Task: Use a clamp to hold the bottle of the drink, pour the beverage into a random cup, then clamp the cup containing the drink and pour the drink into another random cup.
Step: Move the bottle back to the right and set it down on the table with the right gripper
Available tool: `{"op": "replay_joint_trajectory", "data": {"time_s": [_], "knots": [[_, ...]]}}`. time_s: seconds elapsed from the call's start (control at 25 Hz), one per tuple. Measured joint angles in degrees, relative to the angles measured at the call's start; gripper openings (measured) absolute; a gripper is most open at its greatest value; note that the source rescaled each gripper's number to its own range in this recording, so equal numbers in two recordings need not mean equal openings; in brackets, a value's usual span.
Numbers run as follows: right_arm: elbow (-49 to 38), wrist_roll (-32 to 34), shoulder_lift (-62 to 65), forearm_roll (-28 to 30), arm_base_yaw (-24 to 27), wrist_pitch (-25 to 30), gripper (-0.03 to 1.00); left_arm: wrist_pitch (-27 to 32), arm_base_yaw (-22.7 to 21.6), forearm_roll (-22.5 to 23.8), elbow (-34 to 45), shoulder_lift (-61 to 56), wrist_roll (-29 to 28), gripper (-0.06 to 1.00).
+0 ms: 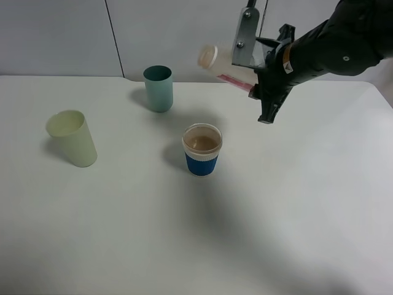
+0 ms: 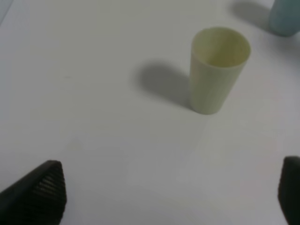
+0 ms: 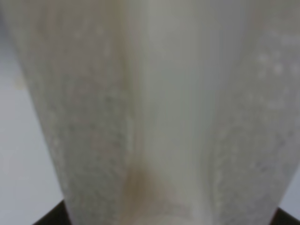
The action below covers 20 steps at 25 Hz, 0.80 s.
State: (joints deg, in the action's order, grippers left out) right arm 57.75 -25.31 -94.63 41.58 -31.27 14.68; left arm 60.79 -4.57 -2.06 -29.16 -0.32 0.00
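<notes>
High at the back right, my right gripper (image 1: 255,74) is shut on the bottle (image 1: 216,60). The bottle is tipped over, its open neck pointing left and its red-pink label against the jaws. Its translucent body (image 3: 150,103) fills the right wrist view, with a faint beige trace low down. The short cup (image 1: 201,150) with the blue band stands below and left of the neck, holding beige beverage (image 1: 201,142). Behind it to the left stands the teal tumbler (image 1: 158,88). My left gripper (image 2: 173,197) is open and holds nothing, its dark fingertips (image 2: 40,192) over bare table.
A pale yellow-green tumbler (image 1: 72,138) stands upright at the left, and the left wrist view has the same tumbler (image 2: 218,68) ahead of the open fingers. The white table (image 1: 288,203) stretches bare in front. A pale wall runs behind.
</notes>
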Motion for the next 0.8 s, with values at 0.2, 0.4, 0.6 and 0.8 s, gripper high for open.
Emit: {"op": "replay_joint_trajectory", "data": {"time_s": [0.2,0.4,0.6,0.8], "knots": [[0.0,4.0,0.0,-9.0,6.2,-0.3,0.0,0.0,0.0,0.0,0.0,0.0,0.0,0.67],[0.0,7.2,0.0,-15.7,9.0,-3.8,0.0,0.0,0.0,0.0,0.0,0.0,0.0,0.67],[0.0,11.2,0.0,-20.6,9.8,-5.0,0.0,0.0,0.0,0.0,0.0,0.0,0.0,0.67],[0.0,16.4,0.0,-21.4,9.8,-7.5,0.0,0.0,0.0,0.0,0.0,0.0,0.0,0.67]]}}
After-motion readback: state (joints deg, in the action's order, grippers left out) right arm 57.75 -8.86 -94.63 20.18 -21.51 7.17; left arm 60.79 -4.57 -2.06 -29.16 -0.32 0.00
